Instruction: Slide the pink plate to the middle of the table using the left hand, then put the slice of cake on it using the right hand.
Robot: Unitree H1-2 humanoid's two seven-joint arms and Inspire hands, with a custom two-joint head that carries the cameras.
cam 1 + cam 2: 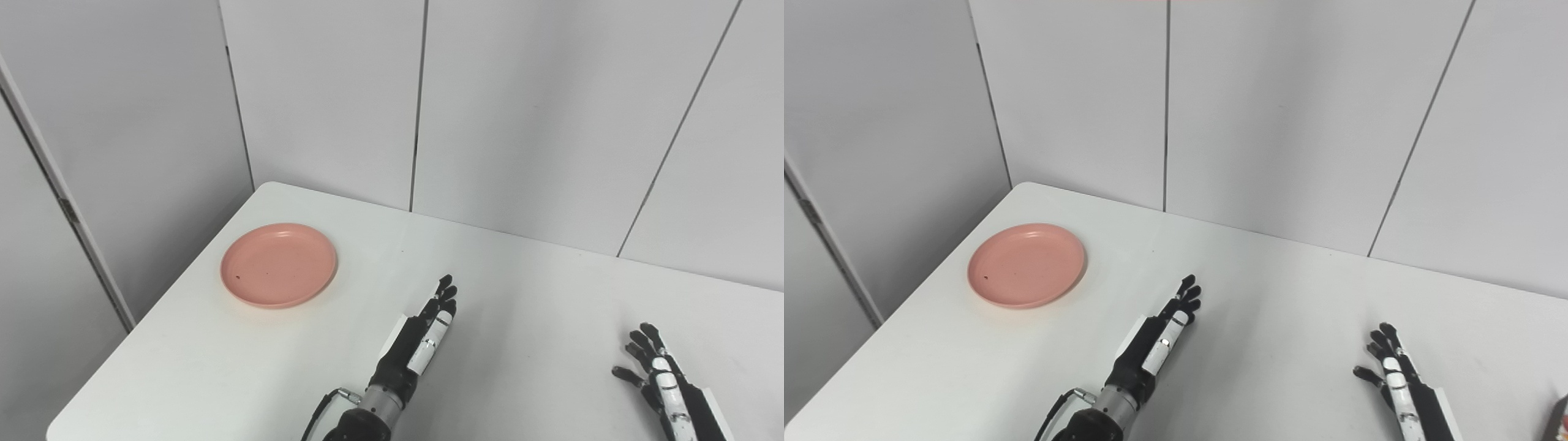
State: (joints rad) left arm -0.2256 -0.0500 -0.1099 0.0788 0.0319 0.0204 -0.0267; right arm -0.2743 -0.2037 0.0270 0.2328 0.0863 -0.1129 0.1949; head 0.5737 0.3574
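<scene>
While neither hand holds anything, both hover low over the white desk [527, 294], which suggests the first step has not begun. Nearest, at the bottom edge, the right hand [658, 373] has its fingers [640, 343] slightly spread and pointing away, thumb out to the side, grasping nothing; it looks parked, waiting its turn. A dark sliver at the bottom right corner of the right eye view, to the right of that hand, may be the slice of cake [1560, 419], but too little shows to be sure. A little farther in, the left hand [425, 334] is stretched flat with its fingers [446, 291] straight and held together, aimed forward, as if ready to reach. The pink plate [278, 264] lies beyond and well to the left of those fingers, apart from them, near the desk's left edge and far corner, empty apart from a small dark speck. No brand, label or writing can be read anywhere.
</scene>
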